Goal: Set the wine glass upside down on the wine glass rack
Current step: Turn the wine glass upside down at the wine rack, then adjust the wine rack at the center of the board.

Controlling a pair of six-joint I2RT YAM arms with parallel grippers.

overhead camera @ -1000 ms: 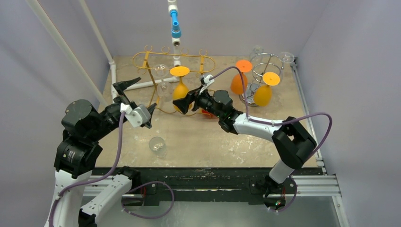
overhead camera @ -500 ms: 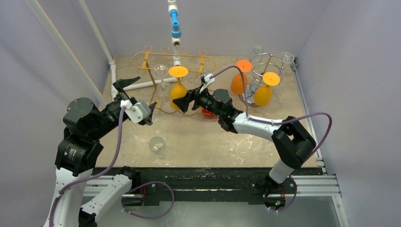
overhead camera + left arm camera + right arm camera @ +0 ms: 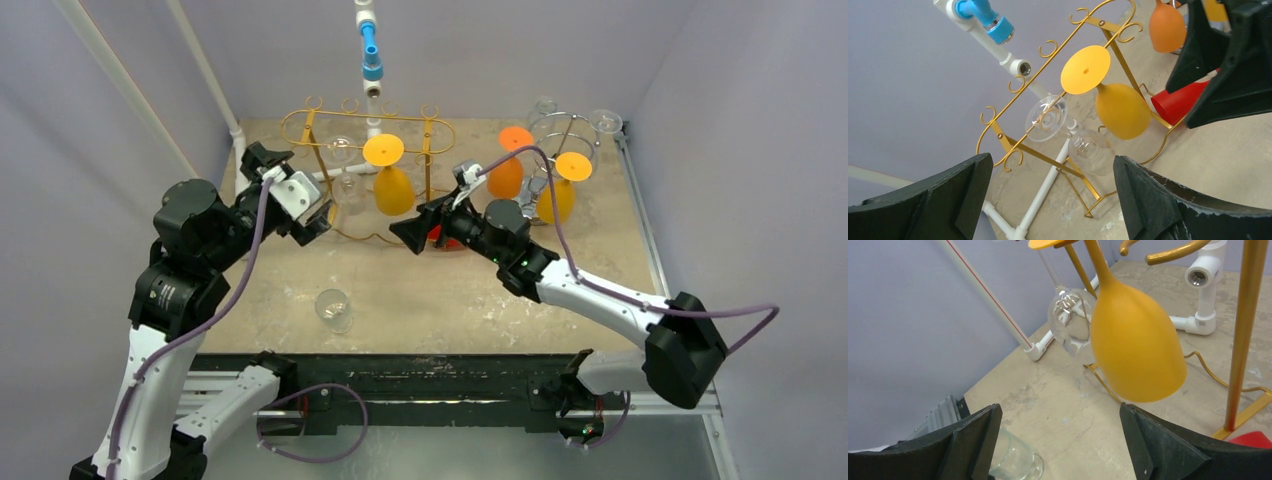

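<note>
The left arm rises from its base, folds at the elbow and reaches forward. The left gripper (image 3: 291, 191) (image 3: 1053, 161) has its jaws spread wide, with nothing held between them. The right arm stretches low and long toward the middle. The right gripper (image 3: 421, 222) (image 3: 1059, 410) points left, jaws also wide apart and empty.

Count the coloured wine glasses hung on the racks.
3: a yellow glass on the gold rack; an orange glass and second yellow glass on the silver rack. More may be hidden.
</note>
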